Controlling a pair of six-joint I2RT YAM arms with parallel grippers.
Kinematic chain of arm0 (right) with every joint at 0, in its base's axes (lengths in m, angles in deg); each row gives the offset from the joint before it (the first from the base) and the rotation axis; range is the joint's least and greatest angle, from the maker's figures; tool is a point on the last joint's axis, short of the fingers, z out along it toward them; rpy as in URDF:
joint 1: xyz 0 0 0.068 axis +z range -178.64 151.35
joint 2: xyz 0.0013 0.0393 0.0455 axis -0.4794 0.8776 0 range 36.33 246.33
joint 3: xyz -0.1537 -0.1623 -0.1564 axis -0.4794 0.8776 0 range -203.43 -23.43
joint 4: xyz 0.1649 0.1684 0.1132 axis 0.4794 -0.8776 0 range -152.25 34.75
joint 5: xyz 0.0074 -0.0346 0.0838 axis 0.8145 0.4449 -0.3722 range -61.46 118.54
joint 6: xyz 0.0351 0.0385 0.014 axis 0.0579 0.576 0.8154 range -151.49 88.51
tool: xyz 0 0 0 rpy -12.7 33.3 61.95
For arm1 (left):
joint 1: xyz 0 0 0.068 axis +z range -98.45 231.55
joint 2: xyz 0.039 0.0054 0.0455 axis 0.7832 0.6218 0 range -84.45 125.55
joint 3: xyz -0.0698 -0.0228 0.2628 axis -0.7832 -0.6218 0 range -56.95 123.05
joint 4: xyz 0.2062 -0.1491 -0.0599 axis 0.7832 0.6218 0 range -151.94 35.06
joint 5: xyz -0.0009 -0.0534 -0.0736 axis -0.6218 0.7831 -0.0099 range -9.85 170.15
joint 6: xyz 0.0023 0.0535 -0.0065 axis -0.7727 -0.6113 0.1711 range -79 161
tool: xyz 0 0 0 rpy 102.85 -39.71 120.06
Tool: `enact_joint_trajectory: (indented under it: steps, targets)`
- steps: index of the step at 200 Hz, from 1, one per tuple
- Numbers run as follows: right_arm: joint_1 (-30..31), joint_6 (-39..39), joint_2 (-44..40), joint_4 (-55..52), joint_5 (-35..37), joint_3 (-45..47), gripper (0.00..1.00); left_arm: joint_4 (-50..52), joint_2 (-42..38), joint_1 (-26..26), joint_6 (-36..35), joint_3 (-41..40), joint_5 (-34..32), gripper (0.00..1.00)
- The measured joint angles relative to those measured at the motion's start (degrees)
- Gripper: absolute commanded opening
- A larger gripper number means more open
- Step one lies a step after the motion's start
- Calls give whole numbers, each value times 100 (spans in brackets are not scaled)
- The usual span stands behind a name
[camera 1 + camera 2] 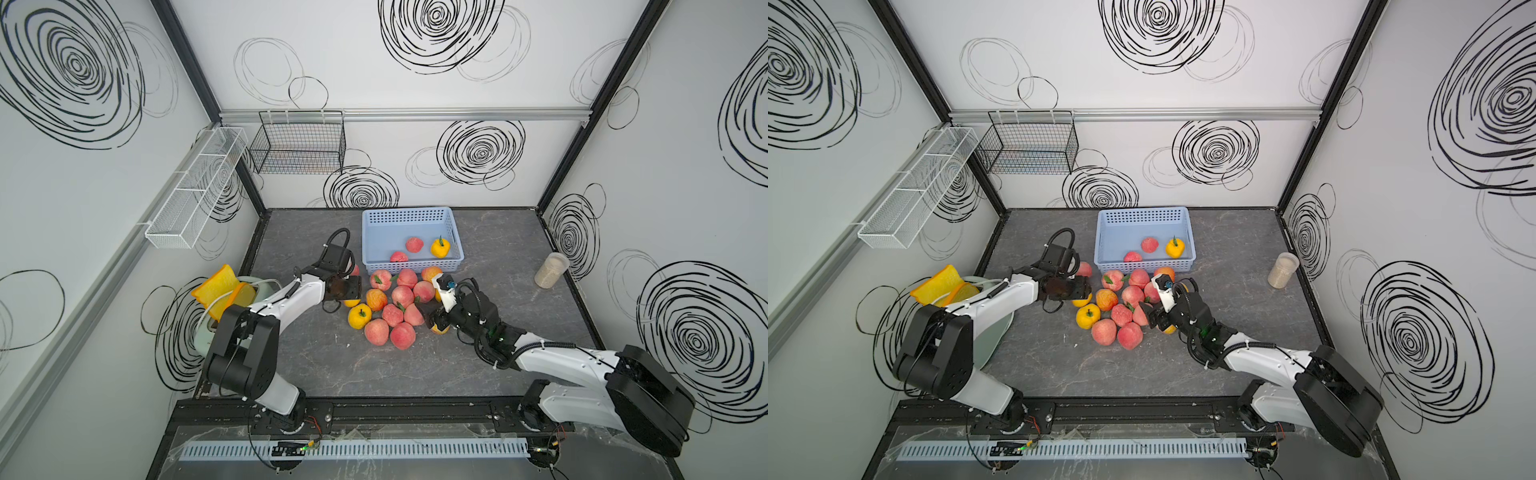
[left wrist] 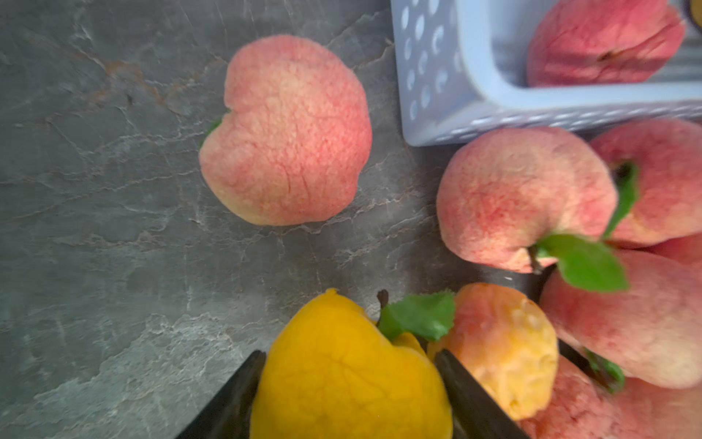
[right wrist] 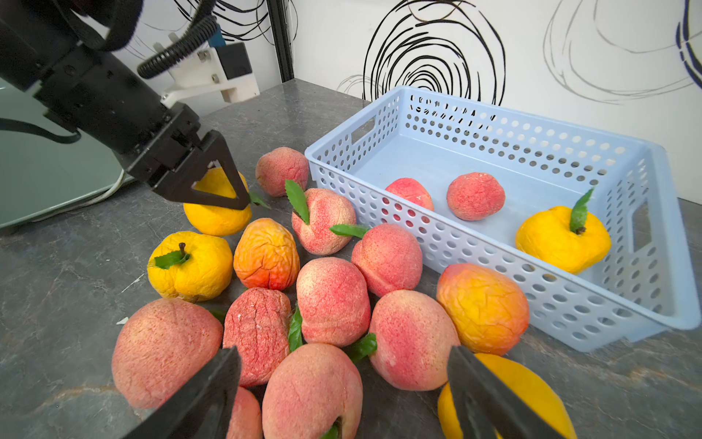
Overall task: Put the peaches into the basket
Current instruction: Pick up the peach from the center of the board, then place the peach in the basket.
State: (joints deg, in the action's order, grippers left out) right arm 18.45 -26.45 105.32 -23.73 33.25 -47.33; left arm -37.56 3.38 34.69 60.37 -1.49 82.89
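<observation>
Most peaches lie heaped on the table, touching the basket's near wall. Three more, two pink and one yellow, sit inside it. At the heap's left edge the left gripper clamps a yellow peach, jaws against both its sides. The right gripper hovers at the heap's right, jaws wide apart over a pink peach.

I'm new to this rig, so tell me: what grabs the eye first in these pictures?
A heap of pink-red and yellow toy peaches lies on the dark grey marbled tabletop, right before the light blue perforated plastic basket, which holds three more peaches. At the heap's left edge, the left tool has its jaws against both sides of a yellow peach.
</observation>
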Motion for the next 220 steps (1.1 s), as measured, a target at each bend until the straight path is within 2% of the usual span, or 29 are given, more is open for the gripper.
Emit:
enact_joint_trajectory:
  steps: [81, 144, 220]
  targets:
    - [4, 0, -17, 17, 105, 0, 88, 474, -17, -400, -96, 1694, -136, 52]
    - [4, 4, -153, 33, 214, 2, 89, 538, 1104, -424, -332, 3198, -197, 52]
    - [9, 13, -348, 157, 507, 160, 90, 175, 2409, -426, -505, 4214, -251, 52]
